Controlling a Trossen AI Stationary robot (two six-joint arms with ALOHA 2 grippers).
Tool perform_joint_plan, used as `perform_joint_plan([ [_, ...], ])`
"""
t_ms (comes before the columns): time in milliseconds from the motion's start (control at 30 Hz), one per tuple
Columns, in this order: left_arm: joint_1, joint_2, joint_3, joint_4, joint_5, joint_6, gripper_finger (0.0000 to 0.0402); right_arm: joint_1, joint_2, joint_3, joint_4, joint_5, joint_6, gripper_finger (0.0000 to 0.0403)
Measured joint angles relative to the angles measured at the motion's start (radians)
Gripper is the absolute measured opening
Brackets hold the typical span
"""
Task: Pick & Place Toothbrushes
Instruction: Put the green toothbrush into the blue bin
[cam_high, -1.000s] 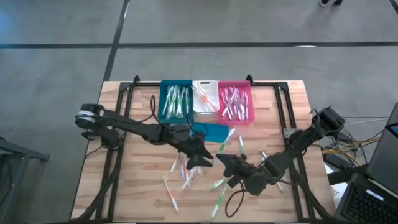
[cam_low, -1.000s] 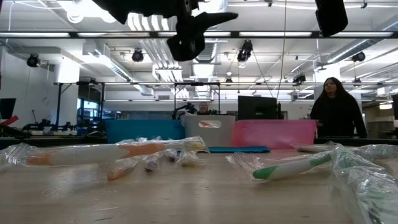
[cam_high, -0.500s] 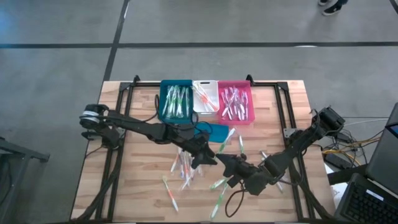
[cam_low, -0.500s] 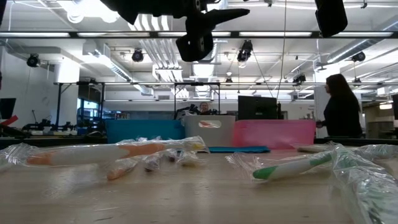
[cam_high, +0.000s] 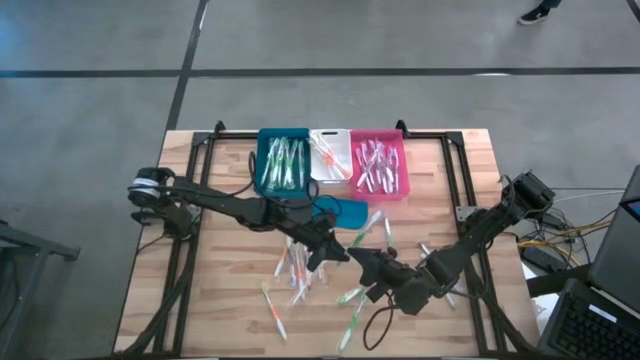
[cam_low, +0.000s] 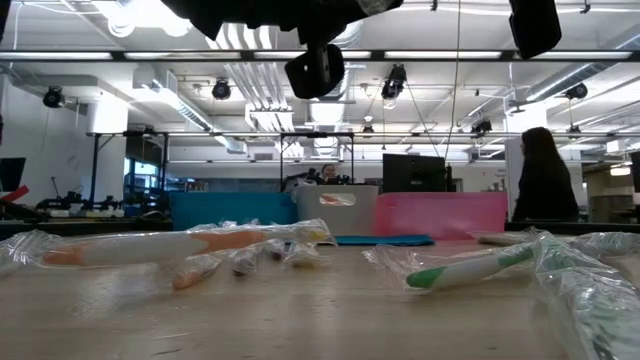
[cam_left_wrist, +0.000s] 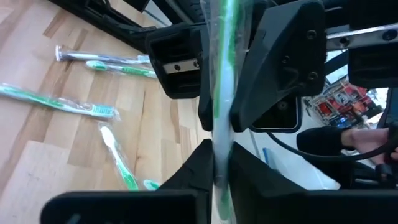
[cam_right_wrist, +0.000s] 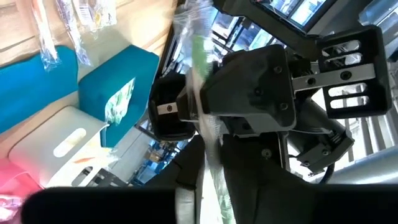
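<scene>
Gripping one plastic-wrapped green toothbrush (cam_left_wrist: 221, 93), left gripper (cam_high: 340, 254) and right gripper (cam_high: 356, 257) jaws clenched

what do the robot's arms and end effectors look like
Both arms are dark, near-black, slim jointed links. The left arm has a pale grey joint at its base end; black cables loop off the right arm. Each end effector, left and right, has two blocky matte black fingers with small screw heads showing on the mounts.
</scene>
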Motion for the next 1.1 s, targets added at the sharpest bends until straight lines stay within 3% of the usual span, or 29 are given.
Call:
perform_joint_plan([
  [233, 0.003, -0.014, 0.0, -0.004, -0.002, 0.06, 0.003, 0.019, -0.001, 0.0, 0.006, -0.002, 0.037, 0.0106],
  [433, 0.034, -0.091, -0.002, -0.12, -0.045, 0.146, 0.003, 0.065, -0.001, 0.0, 0.001, 0.064, 0.195, 0.0138],
  [733, 0.061, -0.282, -0.002, -0.436, -0.479, 0.276, 0.003, 0.056, -0.005, 0.0, -0.006, 0.312, 0.72, 0.0142],
  [933, 0.1, -0.383, -0.002, -0.647, -0.802, 0.238, 0.003, 0.015, -0.016, 0.0, -0.028, 0.319, 0.871, 0.0122],
  [1100, 0.171, -0.41, -0.003, -0.773, -0.873, 0.192, 0.003, -0.026, -0.022, -0.002, -0.032, 0.299, 0.937, 0.0103],
])
